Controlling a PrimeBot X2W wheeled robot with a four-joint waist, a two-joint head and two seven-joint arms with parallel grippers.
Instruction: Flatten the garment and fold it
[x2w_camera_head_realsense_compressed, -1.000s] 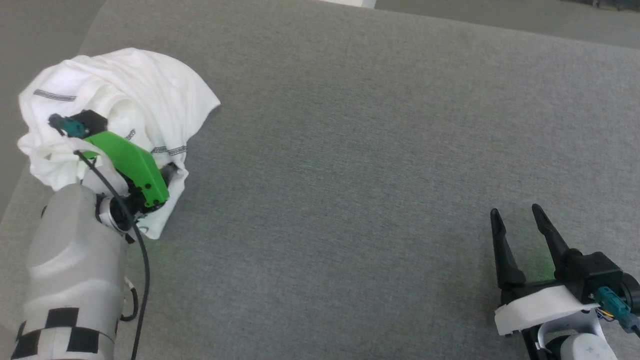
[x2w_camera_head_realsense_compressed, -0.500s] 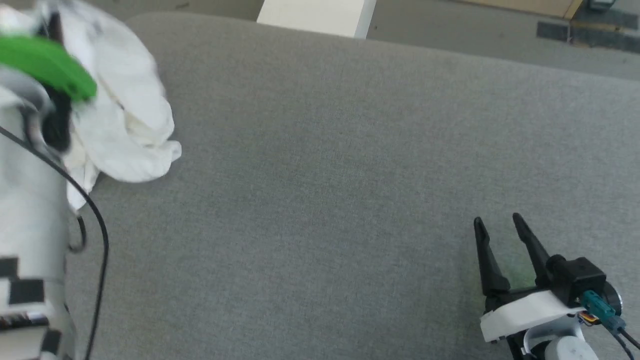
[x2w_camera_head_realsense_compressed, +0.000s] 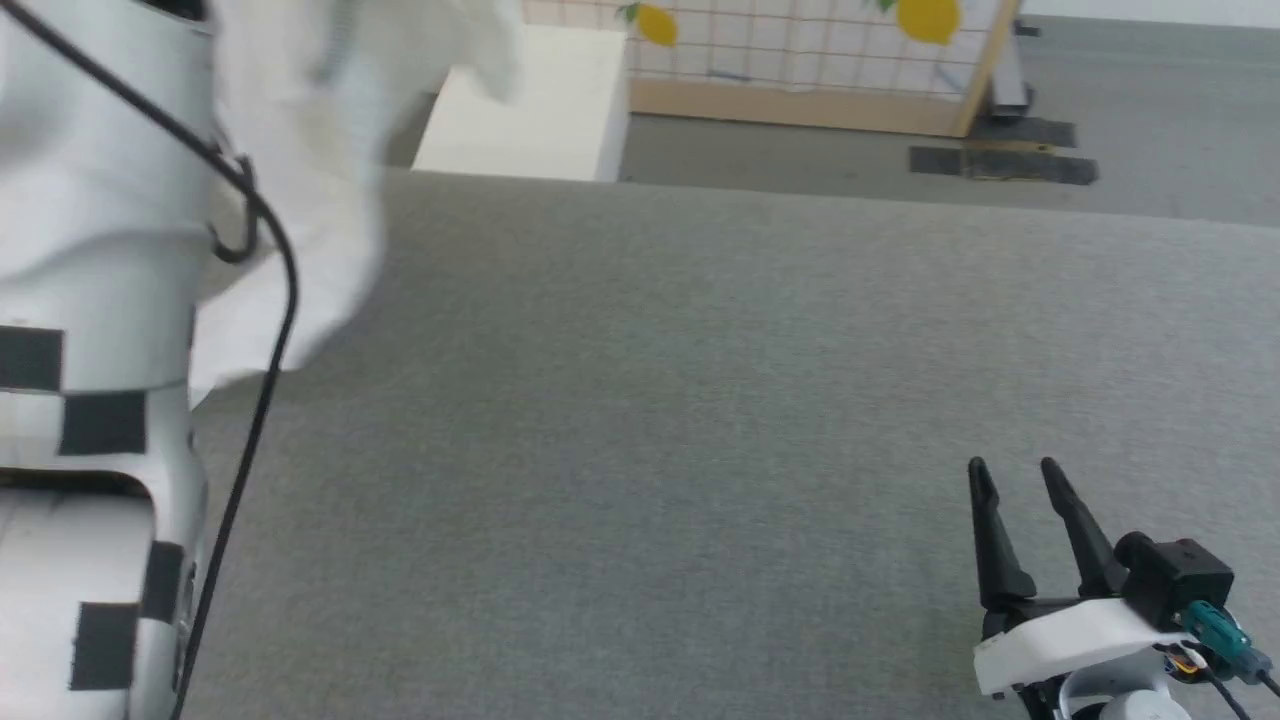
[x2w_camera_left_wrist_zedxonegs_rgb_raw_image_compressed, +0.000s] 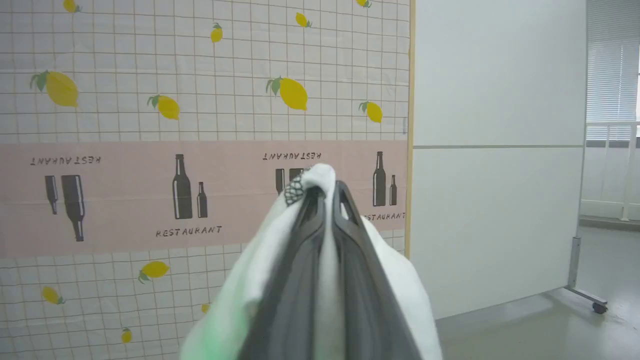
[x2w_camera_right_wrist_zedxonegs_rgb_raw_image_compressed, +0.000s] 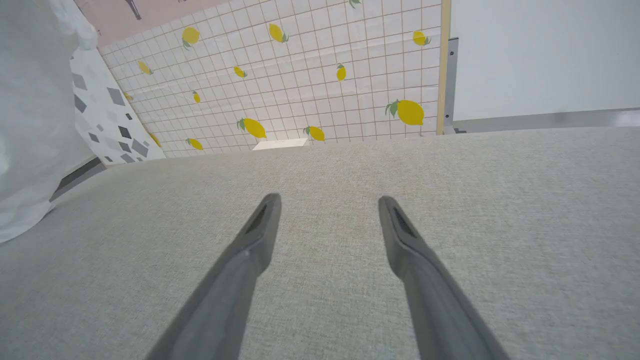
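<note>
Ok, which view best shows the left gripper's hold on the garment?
The left wrist view: the left gripper is shut, with the garment pinched between its fingers and draped both sides. The head view shows the garment blurred, hanging beside the pale forearm. The right wrist view catches its hanging edge.

I count one white garment (x2w_camera_head_realsense_compressed: 300, 200), at the upper left of the head view. I have two grippers, my left gripper (x2w_camera_left_wrist_zedxonegs_rgb_raw_image_compressed: 327, 192) and my right gripper (x2w_camera_head_realsense_compressed: 1014, 468), each with two dark fingers (x2w_camera_right_wrist_zedxonegs_rgb_raw_image_compressed: 240, 270). There is one grey table (x2w_camera_head_realsense_compressed: 700, 400), one white box (x2w_camera_head_realsense_compressed: 520, 110) at the top, one lemon-print screen (x2w_camera_head_realsense_compressed: 800, 50), and one black cable (x2w_camera_head_realsense_compressed: 270, 330).
</note>
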